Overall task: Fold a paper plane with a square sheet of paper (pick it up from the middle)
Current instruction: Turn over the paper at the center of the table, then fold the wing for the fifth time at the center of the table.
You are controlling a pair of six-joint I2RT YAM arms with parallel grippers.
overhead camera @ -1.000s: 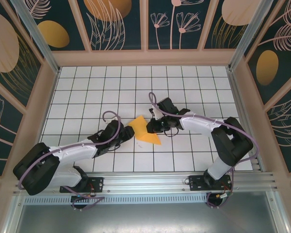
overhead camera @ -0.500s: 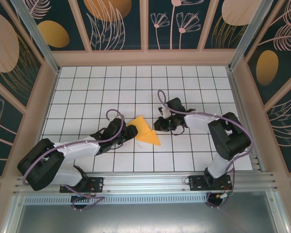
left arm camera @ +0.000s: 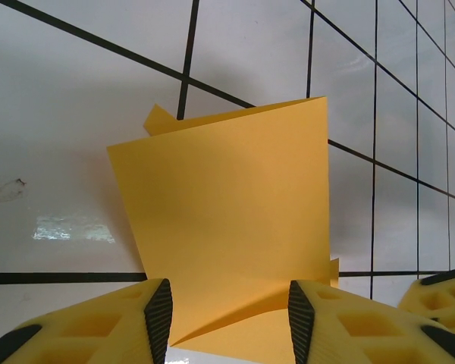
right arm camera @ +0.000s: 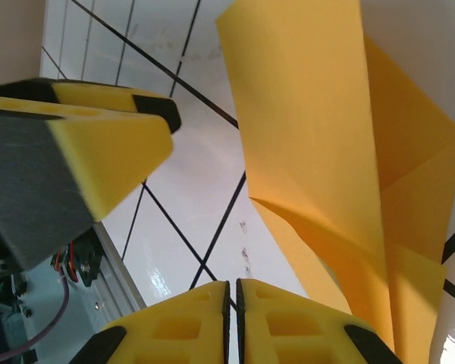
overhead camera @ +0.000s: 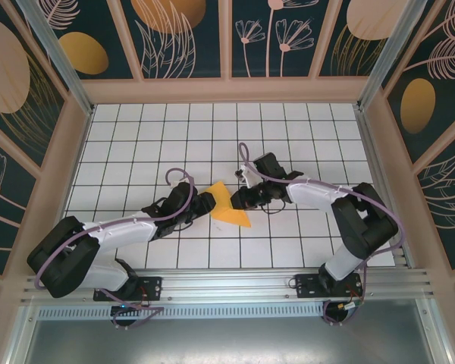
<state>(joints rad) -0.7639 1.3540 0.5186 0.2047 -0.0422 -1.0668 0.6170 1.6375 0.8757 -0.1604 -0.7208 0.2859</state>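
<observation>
Yellow foam fingers (left arm camera: 155,318) of the left gripper (left arm camera: 227,322) stand part-way apart at the bottom edge of the left wrist view, black pads facing each other. The orange-yellow sheet of paper (left arm camera: 227,197) spans the gap between them; whether the pads touch it I cannot tell. The sheet is folded: a broad flap reaches up past the middle of the frame, a small corner pokes out at its upper left, and a crease slants across its lower part. In the right wrist view the fingers (right arm camera: 174,330) of the right gripper (right arm camera: 231,311) are pressed together at bottom centre with nothing between them. There the paper runs from the top of the frame to the lower right, passing just beside the right-hand finger, and one left-gripper finger sits at centre left. From above, the sheet lies near the middle of the white tiled worktop (overhead camera: 288,144), slightly toward the bottom of the frame. The left gripper is at its left edge and the right gripper at its upper right edge. The two white arms (overhead camera: 121,231) reach in from the lower left and lower right corners, above the aluminium rail (overhead camera: 235,284).
</observation>
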